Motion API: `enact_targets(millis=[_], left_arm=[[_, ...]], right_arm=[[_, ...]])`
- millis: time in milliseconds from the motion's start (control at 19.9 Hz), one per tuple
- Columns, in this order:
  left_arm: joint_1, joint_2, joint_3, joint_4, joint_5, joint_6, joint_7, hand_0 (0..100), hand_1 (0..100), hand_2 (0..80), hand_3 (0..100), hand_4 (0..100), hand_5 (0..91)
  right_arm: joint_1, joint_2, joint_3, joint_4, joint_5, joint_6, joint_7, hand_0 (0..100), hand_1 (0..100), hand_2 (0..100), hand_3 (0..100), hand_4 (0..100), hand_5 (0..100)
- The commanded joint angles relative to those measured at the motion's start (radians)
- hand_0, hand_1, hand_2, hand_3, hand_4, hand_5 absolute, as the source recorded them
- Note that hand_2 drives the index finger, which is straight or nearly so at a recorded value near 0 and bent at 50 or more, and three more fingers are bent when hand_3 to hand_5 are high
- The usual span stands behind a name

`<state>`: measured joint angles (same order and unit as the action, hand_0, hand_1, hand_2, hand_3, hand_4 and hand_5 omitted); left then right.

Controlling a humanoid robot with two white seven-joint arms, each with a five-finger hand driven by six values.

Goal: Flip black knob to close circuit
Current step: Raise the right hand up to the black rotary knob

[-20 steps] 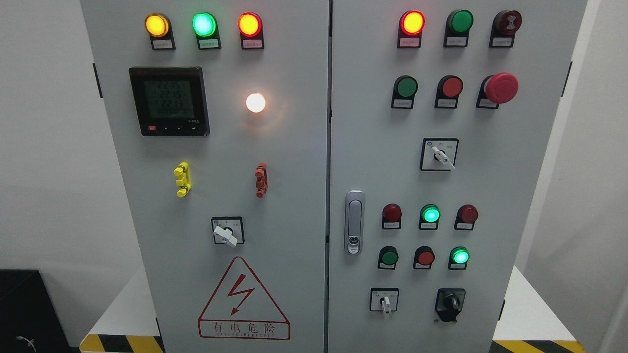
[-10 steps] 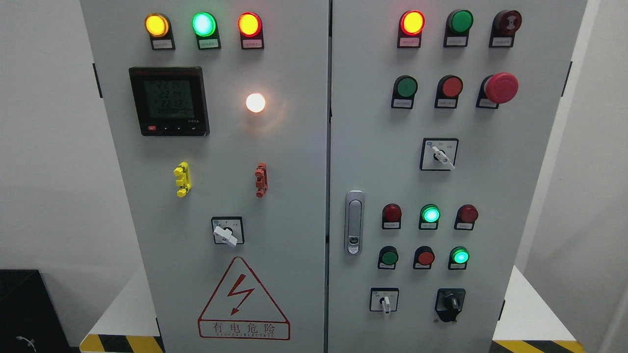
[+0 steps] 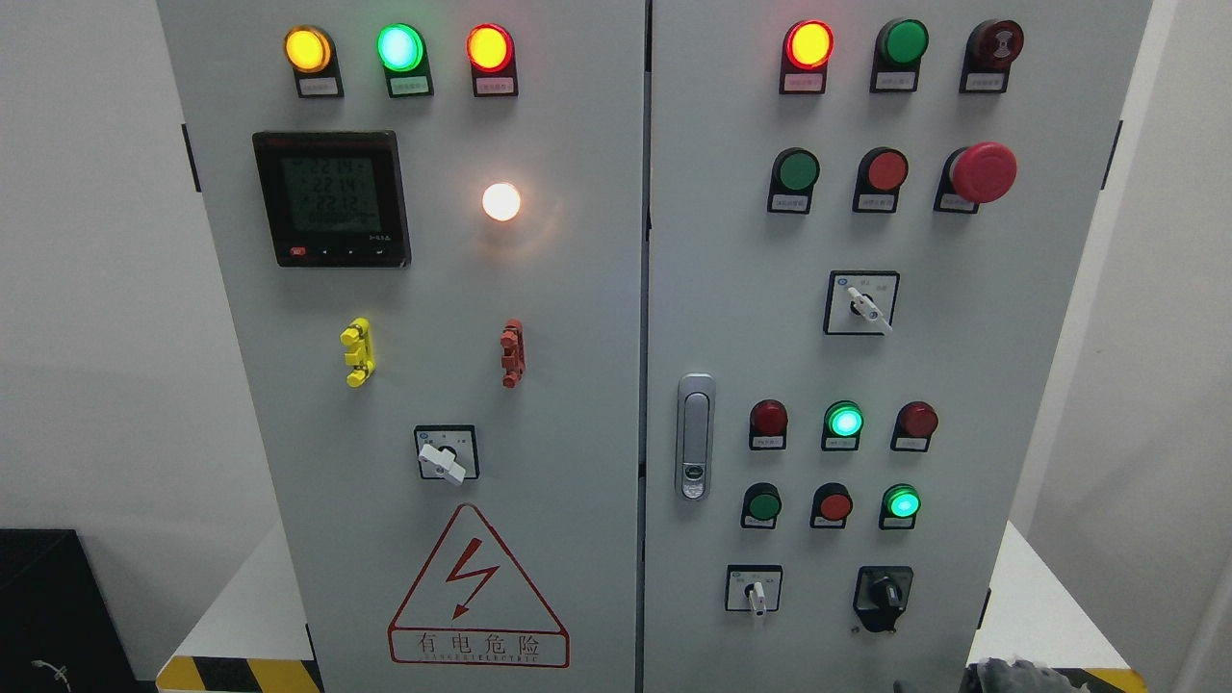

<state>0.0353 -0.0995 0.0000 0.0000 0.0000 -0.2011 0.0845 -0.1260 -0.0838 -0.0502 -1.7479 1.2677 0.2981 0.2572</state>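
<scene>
right hand (image 3: 1020,674) only just shows at the bottom edge, a dark knuckled shape right of the middle; too little of it is in view to tell whether the fingers are spread or curled, and it touches nothing visible. it sits below and a little to the right of the black knob (image 3: 883,597), which is mounted low on the right door of the grey electrical cabinet (image 3: 577,385). just left of that knob is a small white-handled selector switch (image 3: 756,589) pointing down. above them run a row of push buttons with the rightmost green button (image 3: 902,503) lit, and a row of indicator lamps with the middle green lamp (image 3: 844,421) glowing. a chrome door latch (image 3: 695,436) stands near the door seam. on the left door, a digital meter (image 3: 332,198) shows figures and a red warning triangle (image 3: 477,587) sits low.
</scene>
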Motion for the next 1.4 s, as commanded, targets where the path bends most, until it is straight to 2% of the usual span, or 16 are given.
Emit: enact_targets(millis=[0,100,401,702,903,1153,1354], left_arm=[[0.0,0.0,-0.02,0.021,-0.021,0.0,0.0,0,0,0.0,0,0,0.0],[0.0,0.0,-0.02,0.023,-0.021,0.0,0.0,0,0,0.0,0,0,0.0],[0.0,0.0,-0.02,0.023,-0.021,0.0,0.0,0,0,0.0,0,0,0.0],[0.0,0.0,-0.02,0.023,-0.021,0.0,0.0,0,0,0.0,0,0,0.0],[0.0,0.0,-0.02,0.023,-0.021,0.0,0.0,0,0,0.0,0,0,0.0],[0.0,0.0,-0.02,0.021,-0.021,0.0,0.0,0,0,0.0,0,0,0.0],[0.0,0.0,-0.02,0.021,-0.021,0.0,0.0,0,0,0.0,0,0,0.0]], right_arm=[[-0.027,0.045,0.02,-0.028,0.053,0.035,0.011,0,0,76,96,77,70],[-0.029,0.05,0.03,-0.039,0.064,0.055,0.034,0,0,76,96,77,70],[-0.029,0.053,0.036,-0.051,0.085,0.095,0.043,0,0,76,96,77,70],[-0.027,0.127,0.033,-0.076,0.133,0.096,0.045,0,0,75,95,77,71],[-0.029,0.147,0.029,-0.081,0.163,0.096,0.074,0,0,74,95,76,70],[-0.04,0.173,0.023,-0.079,0.196,0.096,0.079,0,0,74,94,76,70],[-0.053,0.176,0.006,-0.078,0.208,0.096,0.082,0,0,74,94,76,70]])
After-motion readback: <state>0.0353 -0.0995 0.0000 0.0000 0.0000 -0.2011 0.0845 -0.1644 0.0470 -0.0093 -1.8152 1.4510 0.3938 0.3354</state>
